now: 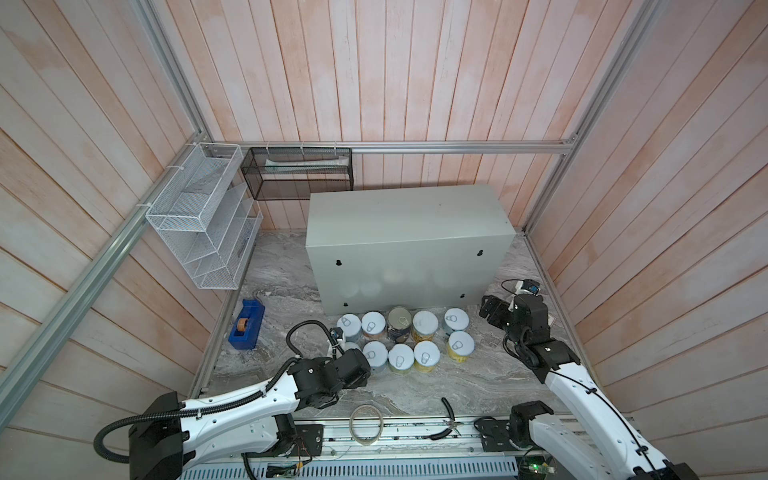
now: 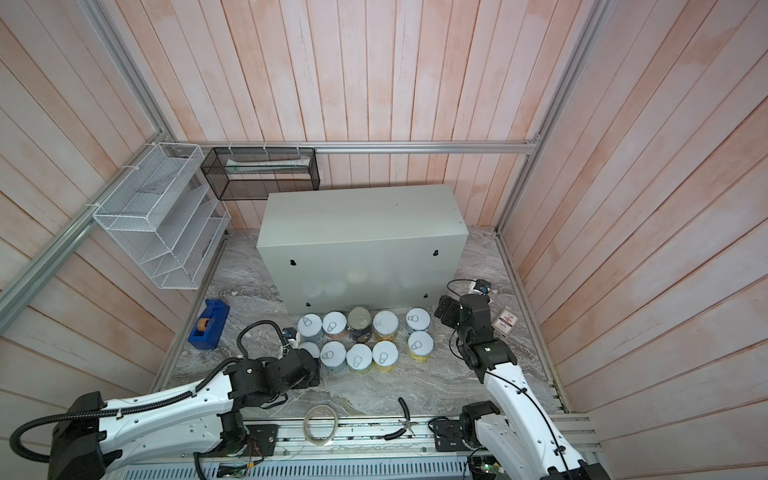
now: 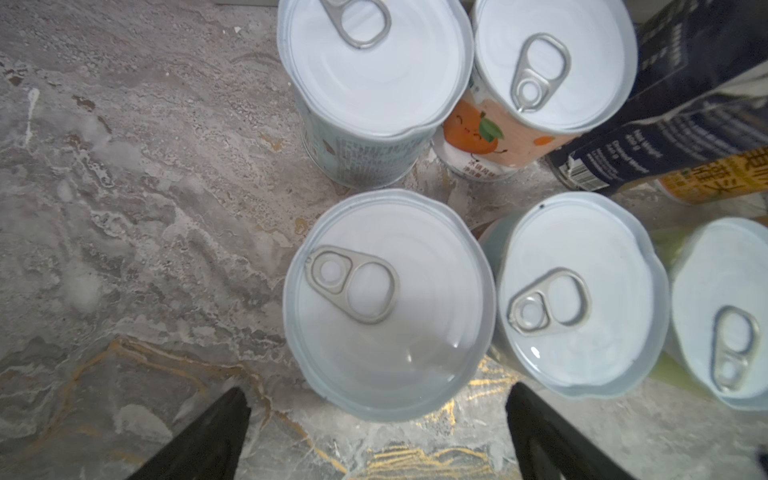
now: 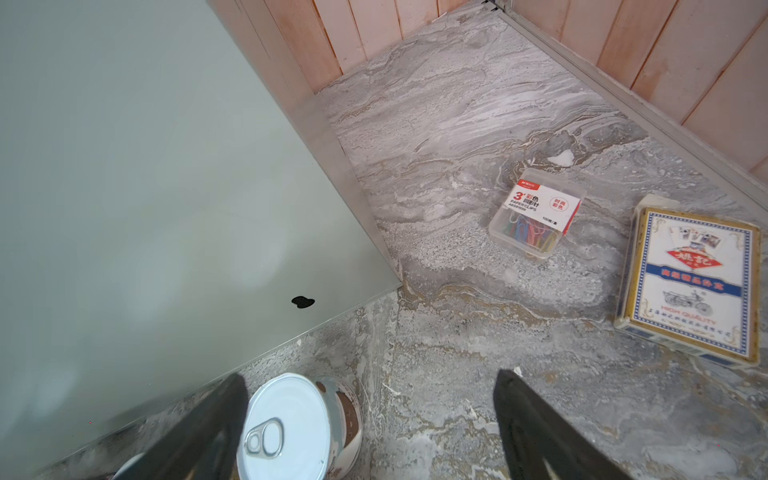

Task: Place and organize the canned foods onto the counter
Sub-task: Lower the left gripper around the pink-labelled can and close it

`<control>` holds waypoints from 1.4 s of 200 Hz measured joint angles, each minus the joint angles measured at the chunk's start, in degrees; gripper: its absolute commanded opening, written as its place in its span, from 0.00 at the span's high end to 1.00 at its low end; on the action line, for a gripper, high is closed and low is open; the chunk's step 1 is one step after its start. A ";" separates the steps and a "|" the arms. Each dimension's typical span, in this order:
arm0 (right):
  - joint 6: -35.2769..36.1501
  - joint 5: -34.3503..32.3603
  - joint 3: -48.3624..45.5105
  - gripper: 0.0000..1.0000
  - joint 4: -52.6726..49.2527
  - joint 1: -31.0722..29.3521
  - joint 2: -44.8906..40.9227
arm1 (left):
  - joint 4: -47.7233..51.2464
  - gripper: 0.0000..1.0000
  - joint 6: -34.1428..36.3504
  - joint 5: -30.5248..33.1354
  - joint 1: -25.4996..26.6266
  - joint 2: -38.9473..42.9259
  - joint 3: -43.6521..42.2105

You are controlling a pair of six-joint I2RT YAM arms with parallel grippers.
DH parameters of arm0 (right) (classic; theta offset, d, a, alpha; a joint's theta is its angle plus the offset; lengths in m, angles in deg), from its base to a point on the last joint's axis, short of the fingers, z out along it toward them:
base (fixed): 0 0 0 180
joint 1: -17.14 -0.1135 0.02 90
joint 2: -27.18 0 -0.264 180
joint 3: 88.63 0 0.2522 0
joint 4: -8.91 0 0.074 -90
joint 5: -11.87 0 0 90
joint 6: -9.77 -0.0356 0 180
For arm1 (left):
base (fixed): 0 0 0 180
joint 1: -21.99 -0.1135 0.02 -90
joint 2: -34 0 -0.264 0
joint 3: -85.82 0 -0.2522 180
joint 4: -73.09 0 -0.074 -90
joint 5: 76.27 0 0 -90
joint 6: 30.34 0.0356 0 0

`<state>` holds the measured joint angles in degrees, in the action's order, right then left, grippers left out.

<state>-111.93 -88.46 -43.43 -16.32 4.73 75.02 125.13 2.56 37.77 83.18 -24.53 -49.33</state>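
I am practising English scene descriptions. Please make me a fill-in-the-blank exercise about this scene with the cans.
1. The cans stand in ____ rows before the counter.
2. The tape dispenser is ____ in colour.
3. The left pincer and the right pincer are both ____.
4. The clear box holds paper ____.
Missing words: two, blue, open, clips.

1 can (image 2: 309, 349) mostly hidden by left arm (image 2: 286, 370)
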 measured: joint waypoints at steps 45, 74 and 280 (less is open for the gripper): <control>0.24 -0.02 -0.15 0.09 0.81 0.00 0.00 | -3.80 0.03 -1.55 3.04 0.00 -3.48 -1.29; 0.24 -0.02 -0.94 0.09 1.27 0.00 0.00 | -5.97 0.03 -2.75 4.31 -0.28 -5.44 -2.12; 0.42 -0.04 -3.37 0.09 4.17 -0.15 0.37 | -17.35 0.10 -1.64 12.46 -5.05 -15.74 -3.96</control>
<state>-111.52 -88.50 -46.80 -12.14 4.58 75.39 107.78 0.92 50.22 78.13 -40.26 -53.28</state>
